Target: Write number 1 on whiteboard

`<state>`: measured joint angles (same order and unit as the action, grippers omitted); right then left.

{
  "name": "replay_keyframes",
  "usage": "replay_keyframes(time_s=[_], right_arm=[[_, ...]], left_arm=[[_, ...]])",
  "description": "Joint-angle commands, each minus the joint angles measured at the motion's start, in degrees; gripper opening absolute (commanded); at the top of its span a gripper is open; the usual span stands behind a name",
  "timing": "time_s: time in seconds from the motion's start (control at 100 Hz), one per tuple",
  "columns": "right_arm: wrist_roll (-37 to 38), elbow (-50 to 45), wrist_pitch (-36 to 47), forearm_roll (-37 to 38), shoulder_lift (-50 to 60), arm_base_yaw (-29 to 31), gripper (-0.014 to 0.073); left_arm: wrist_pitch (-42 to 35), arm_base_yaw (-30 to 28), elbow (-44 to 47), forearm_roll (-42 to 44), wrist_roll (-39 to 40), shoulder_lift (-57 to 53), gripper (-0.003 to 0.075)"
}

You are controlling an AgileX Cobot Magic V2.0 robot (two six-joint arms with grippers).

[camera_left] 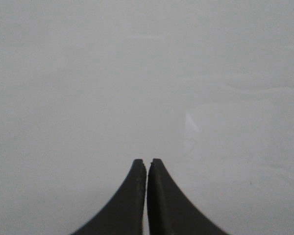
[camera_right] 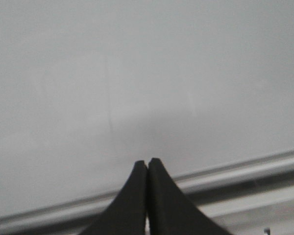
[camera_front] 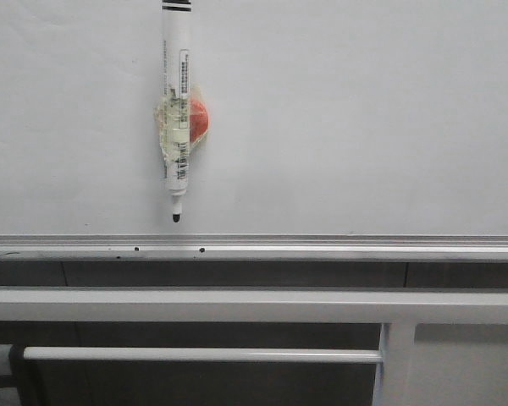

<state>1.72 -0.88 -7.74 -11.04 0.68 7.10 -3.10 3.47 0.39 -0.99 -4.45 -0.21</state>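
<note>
Above the whiteboard [camera_front: 364,127] edge rail [camera_front: 322,247], marker [camera_front: 176,110] upright, left tool [camera_left: 147,161] closed, right tool [camera_right: 147,160] closed

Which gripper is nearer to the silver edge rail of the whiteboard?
Right, probably. The right gripper has the silver edge rail just past its shut jaws; the left gripper faces only bare whiteboard, no rail in view.

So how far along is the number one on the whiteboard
Nothing looks written yet: the whiteboard shows no black stroke. The marker hangs against it, tip down, taped with an orange piece. The left claw and right claw are shut on nothing. The whole stroke remains.
</note>
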Motion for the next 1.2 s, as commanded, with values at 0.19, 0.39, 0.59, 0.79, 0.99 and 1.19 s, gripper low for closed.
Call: replay_keyframes(time_s=[0.19, 0.39, 0.59, 0.79, 0.99, 1.19], right_arm=[[-0.74, -1.46, 19.76, -0.58, 0.83, 0.38, -0.0063], [-0.5, 0.47, 18.97, -0.24, 0.73, 0.18, -0.0063], [-0.5, 9.36, 2.13, -0.13, -2.24, 0.12, -0.0063], [-0.5, 21.05, -23.66, -0.13, -9.55, 0.12, -0.0063], [-0.5, 20.83, -24.02, -1.5, -11.4, 0.04, -0.0063], [-0.5, 20.83, -24.04, -1.5, -11.4, 0.04, -0.0063]], left_arm=[[-6.99, 0.38, 0.29, -1.42, 0.6, -1.41, -0.002], [-4.06, 0.65, -0.92, -15.65, 0.6, -0.46, -0.002], [8.31, 0.79, -10.61, -13.22, 0.49, 5.99, -0.002], [11.43, 0.79, -24.2, -14.28, 0.38, 15.23, -0.002], [8.57, 0.86, -24.83, -15.89, 0.13, 20.74, 0.0], [8.96, 3.53, -24.83, -15.6, -7.9, 21.96, 0.0425]])
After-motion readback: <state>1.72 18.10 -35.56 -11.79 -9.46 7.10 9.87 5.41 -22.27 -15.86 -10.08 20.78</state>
